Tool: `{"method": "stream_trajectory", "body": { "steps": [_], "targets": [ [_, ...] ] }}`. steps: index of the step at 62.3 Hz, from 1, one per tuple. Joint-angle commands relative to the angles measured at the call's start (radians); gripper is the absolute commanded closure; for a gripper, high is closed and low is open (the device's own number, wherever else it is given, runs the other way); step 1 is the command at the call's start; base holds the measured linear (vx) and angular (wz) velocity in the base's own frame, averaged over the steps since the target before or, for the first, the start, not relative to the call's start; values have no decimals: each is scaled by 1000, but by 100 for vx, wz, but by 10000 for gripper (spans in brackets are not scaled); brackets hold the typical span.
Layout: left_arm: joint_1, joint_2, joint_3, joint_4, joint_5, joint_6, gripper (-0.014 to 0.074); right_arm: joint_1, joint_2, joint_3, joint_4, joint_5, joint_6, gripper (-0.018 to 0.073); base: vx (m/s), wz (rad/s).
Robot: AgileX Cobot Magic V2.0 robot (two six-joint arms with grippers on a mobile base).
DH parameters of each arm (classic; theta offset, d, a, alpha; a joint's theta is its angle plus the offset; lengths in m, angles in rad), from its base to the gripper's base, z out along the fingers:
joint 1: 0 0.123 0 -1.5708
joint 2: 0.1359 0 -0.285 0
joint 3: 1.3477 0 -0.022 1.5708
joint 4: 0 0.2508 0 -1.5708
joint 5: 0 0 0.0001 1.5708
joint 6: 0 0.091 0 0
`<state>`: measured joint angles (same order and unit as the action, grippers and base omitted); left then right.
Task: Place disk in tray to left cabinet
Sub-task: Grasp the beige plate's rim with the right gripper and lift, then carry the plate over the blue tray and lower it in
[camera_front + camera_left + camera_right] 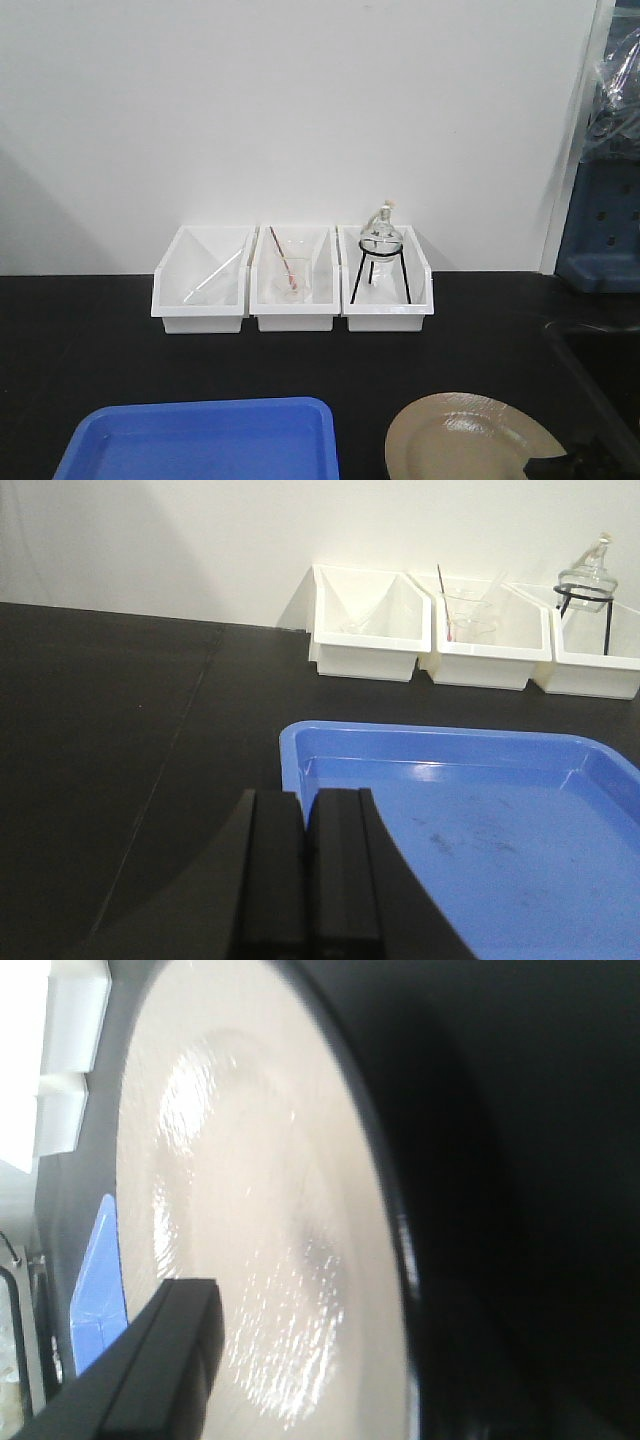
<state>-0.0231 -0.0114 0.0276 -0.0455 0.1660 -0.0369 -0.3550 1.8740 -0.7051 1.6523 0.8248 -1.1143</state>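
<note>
The blue tray (pixel 200 440) lies at the near left of the black table, and the tan disk (pixel 470 440) lies beside it on the right, outside it. In the left wrist view my left gripper (pixel 305 795) is shut, its fingers pressed together above the table. My right gripper (pixel 555 465) is at the disk's near right edge. One finger (pixel 175 1350) stands over the glossy disk (pixel 260 1210); the other is lost in the dark past the black rim. The left cabinet is out of view.
Three white bins (pixel 295 290) stand in a row against the white back wall, holding a glass rod, a beaker and a flask on a black stand (pixel 380 255). A blue crate-like object (pixel 605 225) sits at the right edge.
</note>
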Motion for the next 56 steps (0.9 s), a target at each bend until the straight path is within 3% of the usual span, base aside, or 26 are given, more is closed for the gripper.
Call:
{"method": "stream_trajectory", "body": {
  "steps": [1, 7, 17, 35, 47, 56],
  "targets": [
    [0, -16, 19, -2, -82, -7, 603, 21, -12, -20, 82, 50, -41, 99, 0, 0],
    [0, -16, 19, -2, -82, -7, 603, 20, 7, -20, 91, 60, -50, 225, 0, 0],
    [0, -16, 19, -2, -82, -7, 603, 19, 9, -27, 100, 98, -84, 567, 0, 0],
    [0, -16, 19, -2, -82, -7, 603, 19, -68, -93, 118, 189, -63, 564, 0, 0],
    [0, -16, 19, -2, -82, -7, 603, 23, -170, -164, 109, 201, 39, 564, 0, 0],
    [0, -16, 19, -2, -82, -7, 603, 100, -215, -230, 110, 199, 141, 564, 0, 0]
  ]
}}
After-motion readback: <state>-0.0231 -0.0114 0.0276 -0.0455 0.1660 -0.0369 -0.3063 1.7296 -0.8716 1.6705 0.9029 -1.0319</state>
